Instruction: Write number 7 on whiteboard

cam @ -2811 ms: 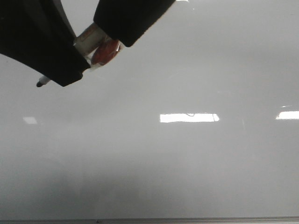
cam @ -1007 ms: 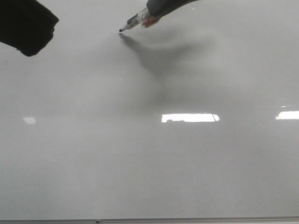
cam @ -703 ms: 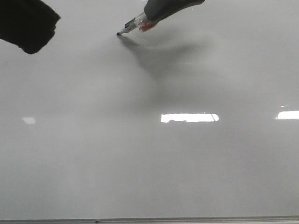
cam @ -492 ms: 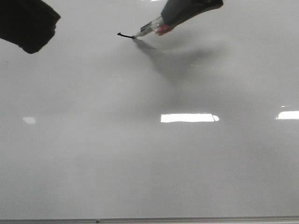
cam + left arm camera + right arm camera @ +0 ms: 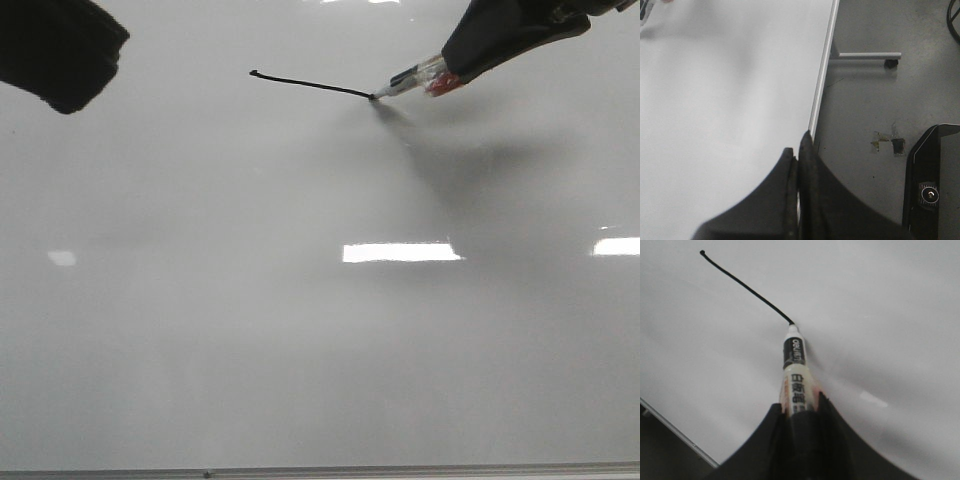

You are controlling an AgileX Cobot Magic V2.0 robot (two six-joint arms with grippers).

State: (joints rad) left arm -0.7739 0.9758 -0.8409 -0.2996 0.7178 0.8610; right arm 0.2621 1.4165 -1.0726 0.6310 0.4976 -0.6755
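The right end effector (image 5: 801, 412) is clamped on a marker (image 5: 794, 371), and the marker's tip touches the whiteboard (image 5: 250, 330) at the end of a thin black line. That line is the start of the number 7 (image 5: 310, 84). It sits high on the board, a bit left of the middle in the front view, and it slants a little. So the short top bar looks drawn, or nearly drawn. The long slanted stroke going down is not there yet, so I think less than half of the job is done. The left end effector (image 5: 798, 200) has its two fingers pressed together with nothing between them, and it hangs over the board's edge, well away from the line. In the front view both arms are cut off by the picture's edge. Bright patches on the board are only lights shining, not ink.
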